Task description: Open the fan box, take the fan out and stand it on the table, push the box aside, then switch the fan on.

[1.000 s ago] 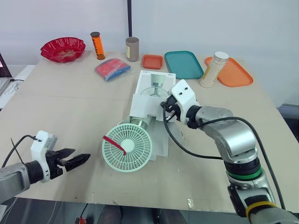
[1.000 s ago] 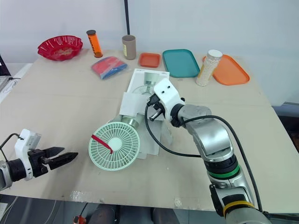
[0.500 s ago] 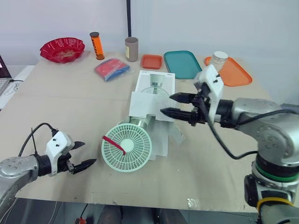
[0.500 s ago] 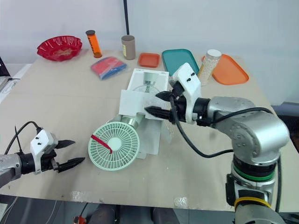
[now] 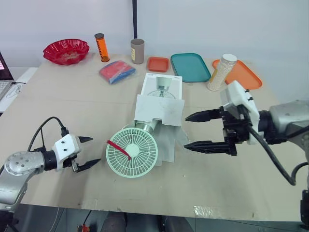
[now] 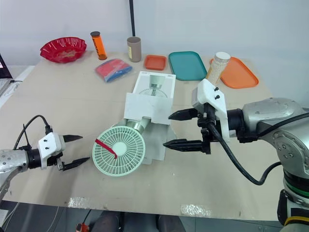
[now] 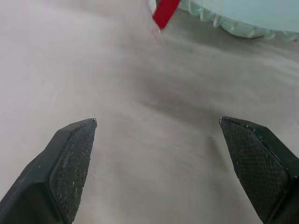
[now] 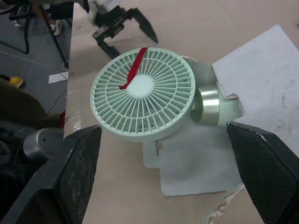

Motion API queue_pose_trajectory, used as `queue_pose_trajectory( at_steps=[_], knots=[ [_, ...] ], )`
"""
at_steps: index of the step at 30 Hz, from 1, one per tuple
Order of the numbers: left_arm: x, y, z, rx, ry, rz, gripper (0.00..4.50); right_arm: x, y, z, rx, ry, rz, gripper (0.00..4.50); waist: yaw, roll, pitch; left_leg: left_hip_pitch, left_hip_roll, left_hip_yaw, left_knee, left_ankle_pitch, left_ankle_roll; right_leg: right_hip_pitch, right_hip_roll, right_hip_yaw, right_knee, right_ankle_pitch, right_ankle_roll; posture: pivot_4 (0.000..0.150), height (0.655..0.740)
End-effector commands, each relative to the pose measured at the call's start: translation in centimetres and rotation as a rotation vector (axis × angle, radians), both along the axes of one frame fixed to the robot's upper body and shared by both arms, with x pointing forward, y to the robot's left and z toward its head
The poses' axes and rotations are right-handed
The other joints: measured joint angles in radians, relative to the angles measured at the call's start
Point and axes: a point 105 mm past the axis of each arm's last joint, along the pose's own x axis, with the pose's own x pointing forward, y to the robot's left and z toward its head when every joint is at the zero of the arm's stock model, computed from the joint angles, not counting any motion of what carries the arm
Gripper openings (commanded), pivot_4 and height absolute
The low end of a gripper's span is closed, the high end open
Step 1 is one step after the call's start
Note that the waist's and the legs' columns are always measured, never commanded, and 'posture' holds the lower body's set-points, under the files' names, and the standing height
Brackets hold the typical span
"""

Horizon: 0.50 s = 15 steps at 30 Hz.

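The mint-green fan (image 5: 131, 153) with a red ribbon on its grille lies face up at the table's front. Its neck is still tucked in the mouth of the white fan box (image 5: 161, 99), whose flaps hang open. My right gripper (image 5: 186, 131) hovers open just right of the box mouth, fingers pointing at it, touching nothing. The right wrist view looks down on the fan (image 8: 142, 98) and the box flap (image 8: 266, 88). My left gripper (image 5: 95, 150) is open a short way left of the fan, low over the table. The red ribbon (image 7: 163, 11) lies ahead of its fingers.
Along the back stand a red bowl (image 5: 66, 50), an orange tube (image 5: 101, 47), a brown cup (image 5: 137, 50), a small orange tray (image 5: 158, 64), a teal tray (image 5: 189, 66), a jar (image 5: 221, 71) and an orange tray (image 5: 244, 75). A blue-red pack (image 5: 116, 71) lies left of the box's back end.
My right gripper, shut at the box flap a second ago, has opened and drawn back to the right. My left gripper has moved closer to the fan.
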Motion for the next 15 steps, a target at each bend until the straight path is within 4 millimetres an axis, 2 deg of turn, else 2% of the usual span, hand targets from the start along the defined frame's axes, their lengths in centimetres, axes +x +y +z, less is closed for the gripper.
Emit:
queue_pose_trajectory(
  at_steps=[1, 7, 10, 15],
  knots=[
    [0.6, 0.0, 0.6, 0.069, -0.095, -0.067, 4.5, -0.1, -0.4, 0.8, -0.011, -0.02, 0.039, 4.35, -0.001, 0.0, 0.0, 0.0, 0.0, 0.0, 0.0, 0.0, 0.0, 0.0, 0.0, 0.0, 0.0, 0.0, 0.0, 0.15, 0.74],
    [2.0, -0.3, 1.0, 0.088, -0.162, -0.12, 4.5, 0.2, -0.3, 1.1, -0.017, -0.043, 0.062, 4.35, -0.001, 0.0, 0.0, 0.0, 0.0, 0.0, 0.001, 0.0, 0.0, 0.0, 0.0, -0.001, 0.001, 0.001, -0.001, 0.15, 0.74],
    [1.8, -0.8, 0.8, 0.133, -0.21, -0.203, 4.5, 0.7, -0.1, 1.9, 0.018, -0.054, 0.046, 4.35, -0.001, 0.0, 0.0, 0.0, 0.0, 0.0, 0.001, 0.0, 0.001, 0.0, 0.0, -0.001, 0.002, 0.001, -0.001, 0.15, 0.74],
    [1.9, -1.1, 0.9, 0.156, -0.283, -0.254, 4.5, 0.9, -0.2, 2.3, 0.016, -0.07, 0.041, 4.35, -0.001, 0.0, 0.0, 0.0, 0.001, 0.0, 0.002, 0.0, 0.001, 0.0, 0.0, -0.002, 0.004, 0.001, -0.001, 0.15, 0.74]
  ],
)
